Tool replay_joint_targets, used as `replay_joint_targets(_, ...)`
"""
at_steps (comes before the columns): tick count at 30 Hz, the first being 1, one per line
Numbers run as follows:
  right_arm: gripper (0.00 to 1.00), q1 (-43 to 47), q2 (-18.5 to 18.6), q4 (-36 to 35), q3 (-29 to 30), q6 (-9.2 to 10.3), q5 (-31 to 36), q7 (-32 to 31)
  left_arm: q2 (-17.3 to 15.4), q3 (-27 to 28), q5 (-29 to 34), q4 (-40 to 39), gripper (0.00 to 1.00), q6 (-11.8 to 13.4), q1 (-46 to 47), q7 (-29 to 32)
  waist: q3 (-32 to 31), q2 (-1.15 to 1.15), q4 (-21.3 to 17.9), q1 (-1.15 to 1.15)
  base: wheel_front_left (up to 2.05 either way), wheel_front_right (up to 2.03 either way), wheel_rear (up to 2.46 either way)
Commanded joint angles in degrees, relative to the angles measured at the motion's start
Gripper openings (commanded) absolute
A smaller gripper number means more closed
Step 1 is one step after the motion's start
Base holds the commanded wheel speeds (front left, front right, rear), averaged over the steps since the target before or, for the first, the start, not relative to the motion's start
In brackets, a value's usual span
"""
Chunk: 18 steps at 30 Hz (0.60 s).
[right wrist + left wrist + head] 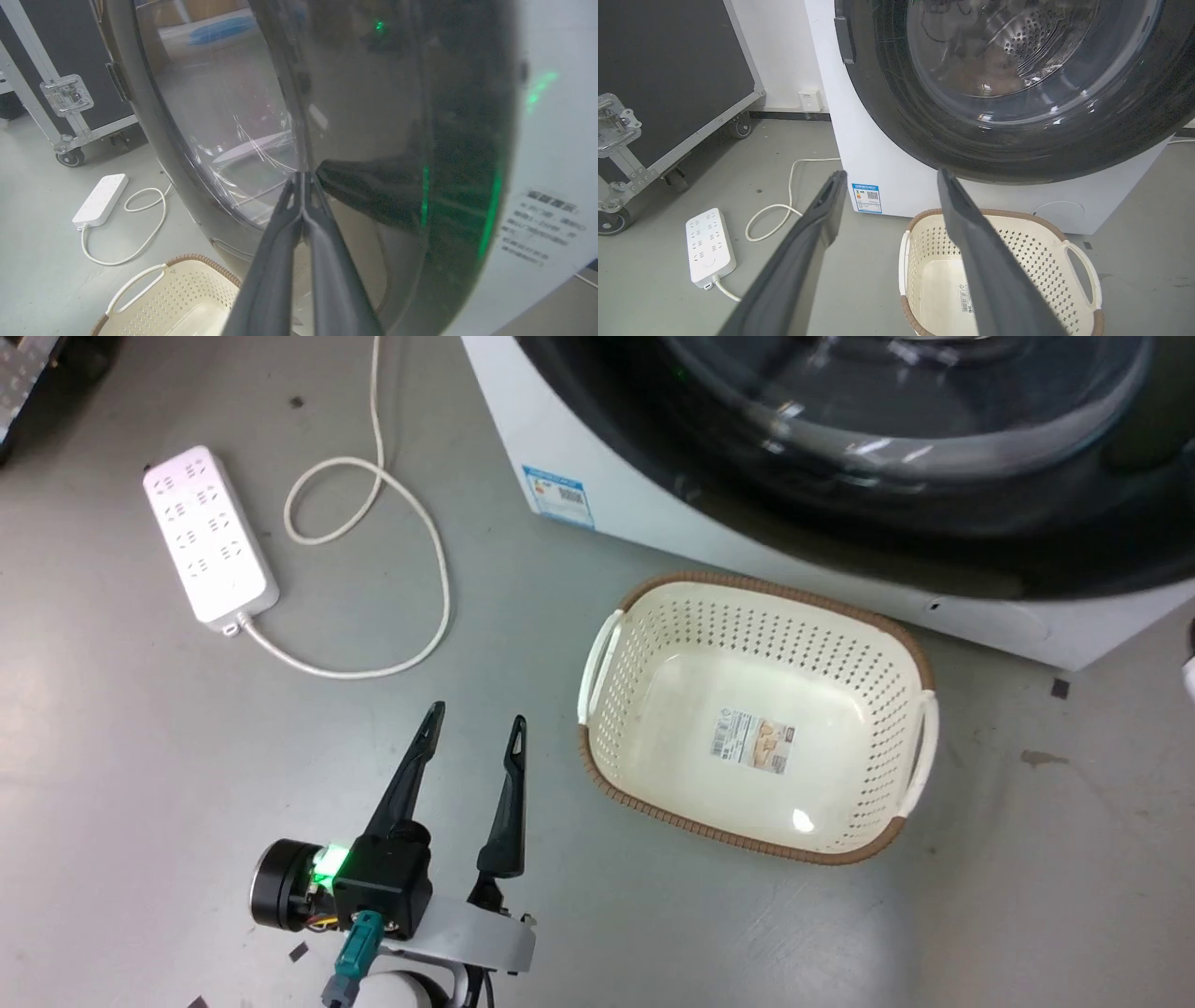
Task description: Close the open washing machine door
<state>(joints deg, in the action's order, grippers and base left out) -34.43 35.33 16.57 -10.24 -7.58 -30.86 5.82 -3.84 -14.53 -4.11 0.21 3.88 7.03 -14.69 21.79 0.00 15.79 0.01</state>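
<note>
The washing machine door (934, 513) has a wide glossy black rim and a clear glass window (1008, 60), with the steel drum visible behind the glass. In the left wrist view the door lies against the white machine front (878, 158), and I see no gap. My right gripper (303, 175) is shut with nothing in it. Its fingertips are pressed together right at the door's surface, where the glass (210, 116) meets the dark rim. My left gripper (476, 717) is open and empty, well above the floor to the left of the machine, pointing toward it (891, 172).
A cream perforated laundry basket (607, 644) with a brown rim stands on the grey floor in front of the machine. A white power strip (210, 532) and its looped cord (429, 532) lie to the left. A black wheeled flight case (668, 70) stands further left.
</note>
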Motion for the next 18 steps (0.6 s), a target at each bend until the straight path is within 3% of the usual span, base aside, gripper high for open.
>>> replay_joint_targets(1, 0.0, -2.5, 1.0, 1.8, 0.3, 0.09, 0.0, -0.5, 0.4, 0.0, 0.2, -0.1, 1.0, 0.2, 0.7, -0.3, 0.6, 0.0, 0.3, -0.01, 0.0, 0.0, 0.0)
replay_joint_targets(9, 0.0, -10.3, -0.1, 10.4, 0.8, 0.09, 0.1, -0.4, 0.7, 0.4, 0.2, 0.0, 1.0, 0.1, 0.6, -0.3, 1.0, 0.0, 0.1, -0.01, 0.0, 0.0, 0.0)
replay_joint_targets(18, 0.0, -7.6, -3.5, 14.1, -0.4, 0.09, 0.4, 3.7, 0.8, 1.3, 0.4, 1.1, 1.0, -0.2, -0.2, -0.3, -2.6, 0.0, -1.8, -0.01, 0.0, 0.0, 0.0)
